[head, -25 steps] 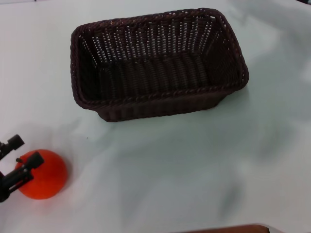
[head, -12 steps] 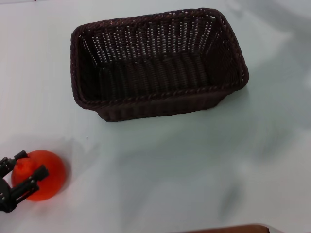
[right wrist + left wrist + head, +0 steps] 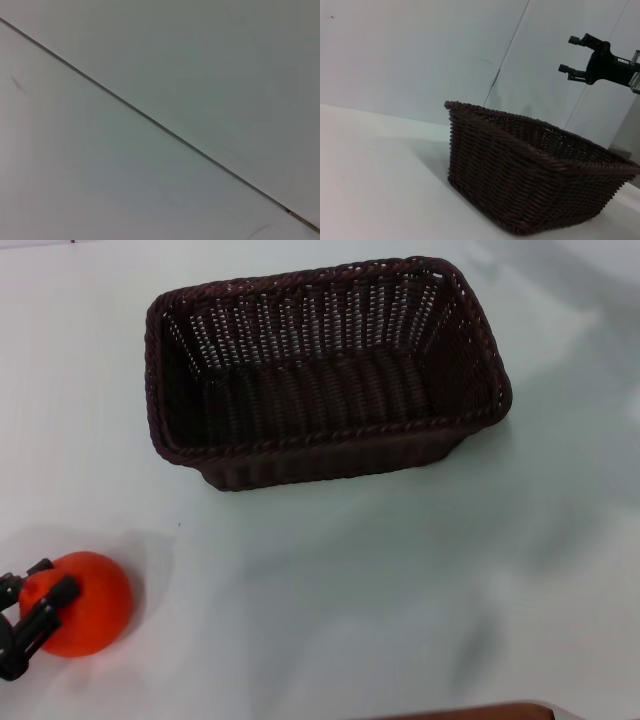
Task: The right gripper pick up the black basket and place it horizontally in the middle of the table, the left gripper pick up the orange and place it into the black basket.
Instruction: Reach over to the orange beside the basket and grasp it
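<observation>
I see the black basket [image 3: 328, 375] upright on the table [image 3: 400, 590], long axis left-to-right. My left gripper [image 3: 22, 608] straddles the orange [image 3: 82, 602], jaws closing. The right gripper [image 3: 577, 55] hangs high, jaws apart.

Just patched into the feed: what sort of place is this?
Probably a lab test bench: a bare white table, one wicker basket, one orange at the left tool, blank wall panels behind.

The black basket [image 3: 325, 370] is a dark woven rectangular one with sloping sides and a braided rim; it stands upright and empty on the white table [image 3: 400, 580], long side across. The orange [image 3: 85, 602] lies near the table's left front corner, well apart from it
</observation>
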Motion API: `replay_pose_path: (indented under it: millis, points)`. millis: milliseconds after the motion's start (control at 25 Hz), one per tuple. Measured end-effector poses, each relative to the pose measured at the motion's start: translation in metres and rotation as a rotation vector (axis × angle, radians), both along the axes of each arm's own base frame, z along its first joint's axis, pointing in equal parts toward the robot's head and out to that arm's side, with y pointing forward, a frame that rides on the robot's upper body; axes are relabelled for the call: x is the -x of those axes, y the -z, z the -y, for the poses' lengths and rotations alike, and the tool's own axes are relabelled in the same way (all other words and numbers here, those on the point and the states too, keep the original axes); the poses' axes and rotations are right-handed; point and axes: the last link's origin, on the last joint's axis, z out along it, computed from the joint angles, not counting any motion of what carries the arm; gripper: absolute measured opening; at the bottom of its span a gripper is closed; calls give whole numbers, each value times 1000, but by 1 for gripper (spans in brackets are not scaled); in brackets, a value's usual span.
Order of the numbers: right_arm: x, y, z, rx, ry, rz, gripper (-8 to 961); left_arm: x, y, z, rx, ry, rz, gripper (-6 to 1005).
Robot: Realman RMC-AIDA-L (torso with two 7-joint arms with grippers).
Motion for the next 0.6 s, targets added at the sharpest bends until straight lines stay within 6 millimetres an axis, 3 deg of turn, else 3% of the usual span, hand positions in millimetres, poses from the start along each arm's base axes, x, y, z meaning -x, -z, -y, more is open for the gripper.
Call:
replay_pose_path:
  millis: [280, 600]
  points:
    - [-1, -1, -1, -8, 9, -4, 870, -1, 0, -1, 5, 12, 1, 299]
    - [-1, 0, 0, -8, 7, -7, 871, -11, -11, -7, -80, 48, 68, 214]
